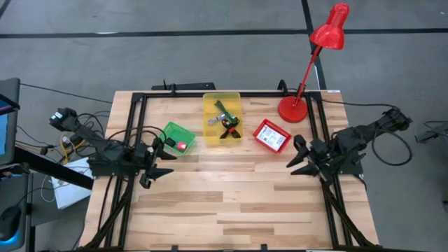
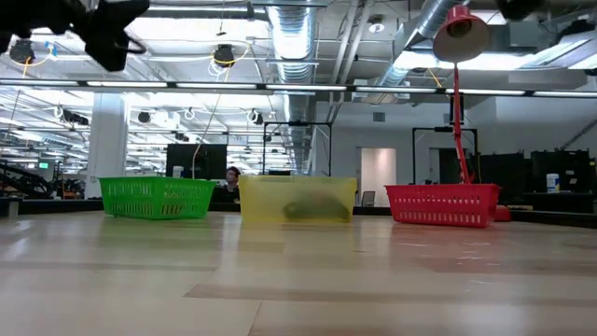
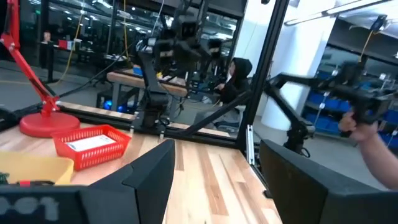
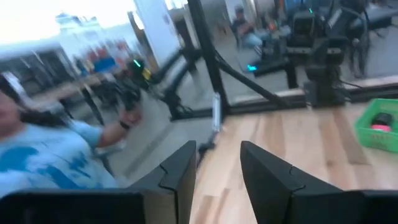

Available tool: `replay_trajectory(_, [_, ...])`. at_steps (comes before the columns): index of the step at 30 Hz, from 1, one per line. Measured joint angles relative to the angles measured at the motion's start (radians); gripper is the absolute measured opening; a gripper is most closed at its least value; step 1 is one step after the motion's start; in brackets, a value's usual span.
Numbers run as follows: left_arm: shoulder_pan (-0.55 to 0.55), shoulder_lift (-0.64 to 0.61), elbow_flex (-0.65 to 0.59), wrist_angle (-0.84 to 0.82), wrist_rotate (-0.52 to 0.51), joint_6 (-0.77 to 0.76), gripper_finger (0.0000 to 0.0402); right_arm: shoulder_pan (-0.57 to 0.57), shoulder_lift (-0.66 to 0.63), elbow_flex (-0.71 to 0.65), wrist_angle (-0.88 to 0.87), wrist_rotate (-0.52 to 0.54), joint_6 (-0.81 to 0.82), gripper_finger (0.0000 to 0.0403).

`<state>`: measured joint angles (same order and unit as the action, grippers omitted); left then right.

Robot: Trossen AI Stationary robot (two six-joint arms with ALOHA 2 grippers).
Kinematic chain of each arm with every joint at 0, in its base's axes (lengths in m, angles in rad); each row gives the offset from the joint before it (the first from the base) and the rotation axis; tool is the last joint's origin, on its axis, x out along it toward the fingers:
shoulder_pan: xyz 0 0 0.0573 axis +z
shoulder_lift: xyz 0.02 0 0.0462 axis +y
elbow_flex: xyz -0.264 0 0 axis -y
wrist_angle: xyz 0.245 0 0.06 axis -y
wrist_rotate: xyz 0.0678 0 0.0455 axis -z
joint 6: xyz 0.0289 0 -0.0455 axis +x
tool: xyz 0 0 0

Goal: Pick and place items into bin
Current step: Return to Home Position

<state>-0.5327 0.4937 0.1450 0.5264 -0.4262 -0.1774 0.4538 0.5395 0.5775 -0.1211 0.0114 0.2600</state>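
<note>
A light wooden table (image 1: 231, 210) is seen from above, and its near part is left bare. Over the middle strip the two arms are held, one at each side. The left gripper (image 1: 165, 159) is placed close to the green bin (image 1: 183, 131), its fingers spread wide with nothing between them. The right gripper (image 1: 294, 155) is placed just beside the red bin (image 1: 262, 126), only partly open and holding nothing. The bins are set in a row behind the grippers. A small pink block (image 1: 182, 145) is seen in the green bin. In the yellow bin (image 1: 221, 99), between the other two, slim green, black and red tools (image 1: 225, 122) are laid. A white card packet (image 1: 272, 137) is kept in the red bin. A red lamp (image 1: 292, 110) is stood at the far edge.
</note>
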Motion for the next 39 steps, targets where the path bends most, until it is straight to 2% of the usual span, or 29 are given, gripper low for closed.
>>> replay_trajectory(5, [0.0,-0.041,-0.073,0.023,0.004,-0.028,0.0226,0.0,-0.299,-0.289,0.157,-0.016,0.045,0.0121])
replay_trajectory(9, [0.0,-0.042,-0.126,0.086,0.003,-0.039,0.0226,0.0,-0.534,-0.461,0.18,-0.035,0.054,0.0121])
replay_trajectory(15, [0.0,-0.029,-0.134,0.088,0.004,-0.042,0.0226,-0.006,-0.515,-0.554,0.283,-0.088,0.069,0.0121])
replay_trajectory(18, [0.0,-0.016,-0.134,0.067,0.024,-0.027,0.0226,-0.013,-0.524,-0.571,0.209,-0.08,0.081,0.0121])
replay_trajectory(21, [-0.001,0.003,-0.134,0.017,0.002,-0.034,0.0226,-0.012,-0.529,-0.571,0.134,-0.03,0.091,0.0121])
replay_trajectory(25, [-0.001,0.031,-0.135,0.003,-0.054,-0.099,0.0226,-0.011,-0.523,-0.57,0.13,-0.012,0.048,0.0121])
replay_trajectory(30, [0.0,0.043,-0.135,-0.002,-0.057,-0.105,0.0226,-0.011,-0.52,-0.57,0.132,-0.01,0.002,0.0121])
replay_trajectory(39, [0.0,0.043,-0.135,-0.191,-0.057,-0.106,0.0226,-0.011,-0.52,-0.57,0.131,-0.01,0.002,0.0121])
